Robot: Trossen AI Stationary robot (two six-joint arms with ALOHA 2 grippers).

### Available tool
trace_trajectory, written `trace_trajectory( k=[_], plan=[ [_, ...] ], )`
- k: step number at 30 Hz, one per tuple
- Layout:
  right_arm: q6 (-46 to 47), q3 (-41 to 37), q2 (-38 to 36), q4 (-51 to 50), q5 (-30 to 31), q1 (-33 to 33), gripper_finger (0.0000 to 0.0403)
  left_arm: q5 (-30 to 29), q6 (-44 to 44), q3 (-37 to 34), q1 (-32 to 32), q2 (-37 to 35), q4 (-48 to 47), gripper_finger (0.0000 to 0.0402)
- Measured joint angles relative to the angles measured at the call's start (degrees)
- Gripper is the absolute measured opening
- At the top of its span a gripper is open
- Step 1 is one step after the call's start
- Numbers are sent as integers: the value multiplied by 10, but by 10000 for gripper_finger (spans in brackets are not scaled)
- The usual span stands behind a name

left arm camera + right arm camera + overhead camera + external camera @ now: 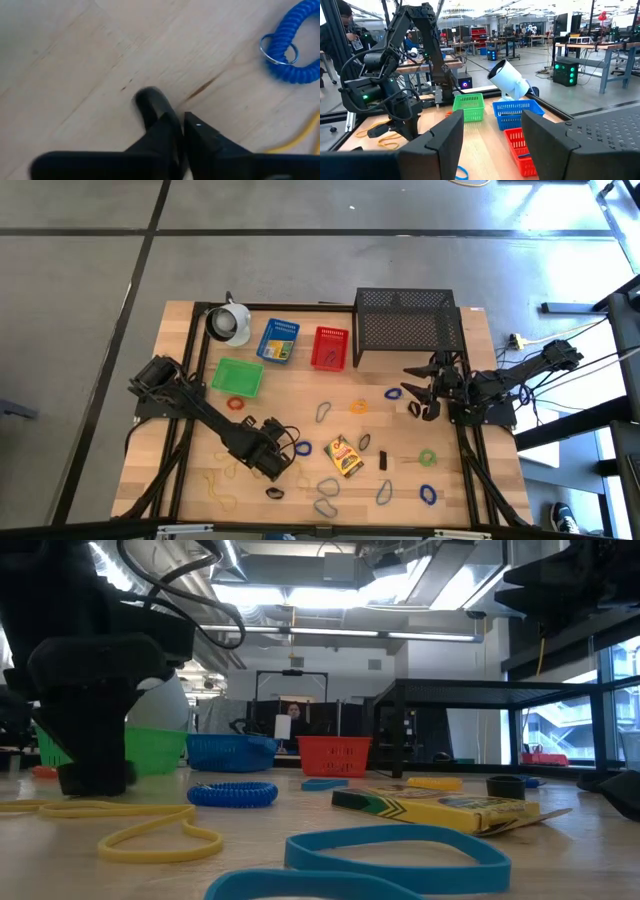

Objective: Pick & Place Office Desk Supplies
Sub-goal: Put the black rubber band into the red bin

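Observation:
My left gripper (273, 465) stands low over the wooden table's near left part, pointing steeply down, its fingers (170, 112) shut with a small dark glossy clip (149, 101) at their tips. A blue coil band (295, 50) with a metal ring lies just beside it. A yellow-green crayon box (345, 455) lies flat toward the right of it. Rubber-band loops in yellow (150, 835), blue (390, 850), green (427, 457) and orange (358, 407) lie scattered flat. My right gripper (492, 145) hangs open and level near the right edge (425, 392), holding nothing. My left gripper pinches the small dark clip (150, 107) between its two fingers at their free ends, coming from above and slanting down. The clip's rounded end sticks out past the fingertips, at or just over the table top; whether it rests on the wood I cannot tell.
A green basket (237, 376), a blue basket (279, 340) and a red basket (331, 347) stand in a row at the back. A black wire-mesh rack (408, 325) fills the back right. A white cup-like object (230, 323) stands back left. More dark clips (382, 460) lie near the crayon box.

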Motion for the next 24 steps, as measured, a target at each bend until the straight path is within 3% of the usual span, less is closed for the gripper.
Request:
trace_trajectory(
  k=[2,6,13,19,24],
  plan=[
    [1,0,0,-1,0,0,201,-1,1,0,1,-3,-1,8],
    [1,0,0,-1,0,0,201,-17,4,-3,1,-17,0,4],
    [1,0,0,-1,0,0,201,-134,76,-3,2,-70,11,3],
    [1,0,0,-2,0,0,201,-232,269,-3,4,-105,158,3],
    [1,0,0,-3,0,0,201,-220,509,-2,29,-116,374,3]
  ],
)
